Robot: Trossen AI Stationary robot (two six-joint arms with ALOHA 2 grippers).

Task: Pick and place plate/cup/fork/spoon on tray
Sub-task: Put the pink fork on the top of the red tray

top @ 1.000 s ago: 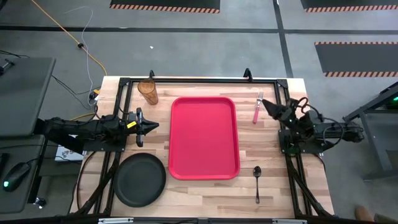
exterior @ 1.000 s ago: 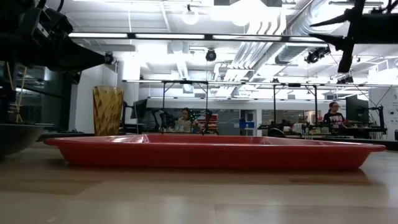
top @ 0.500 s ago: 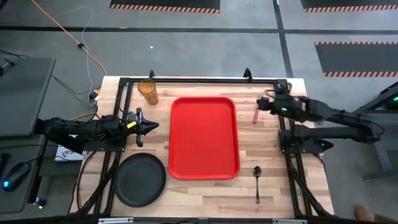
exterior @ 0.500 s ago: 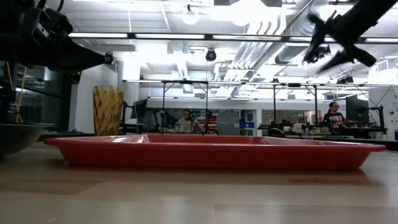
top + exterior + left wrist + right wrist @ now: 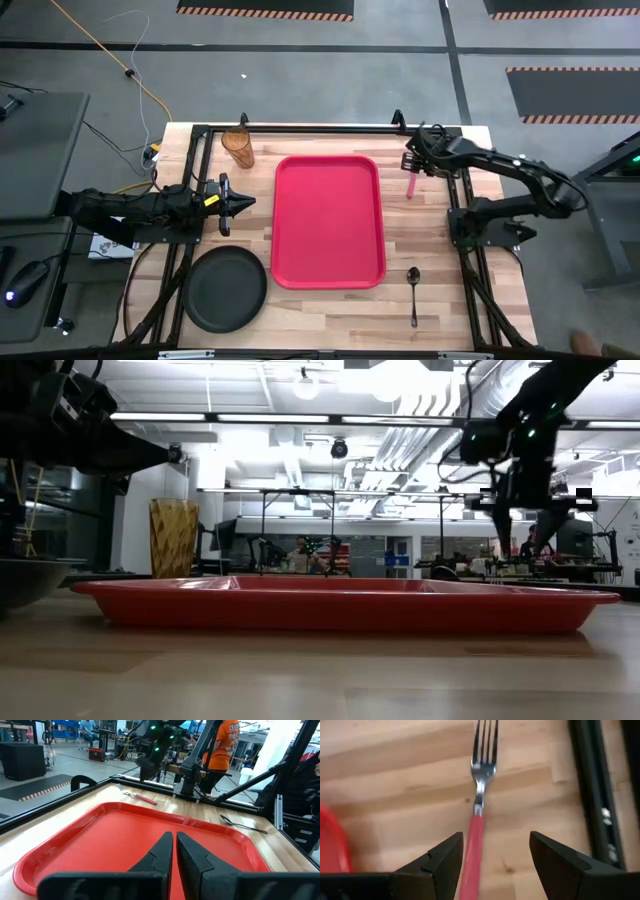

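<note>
The pink-handled fork lies flat on the wooden table, right of the red tray. It also shows in the high view. My right gripper hangs open above it, pointing down. In the right wrist view the fingers stand on either side of the pink handle without touching it. My left gripper is shut and empty, left of the tray. The black plate lies at the near left. The amber cup stands at the far left. The dark spoon lies at the near right.
A black metal frame runs along the table's far edge and down both sides, close to the fork on its right. People and benches show in the room beyond the table. Bare wood lies between the tray and the spoon.
My right gripper has swung from the table's right side toward the far edge and the fork. It has tipped from lying level to pointing down, and it now hangs over the fork. The fork and the other things have not moved.
</note>
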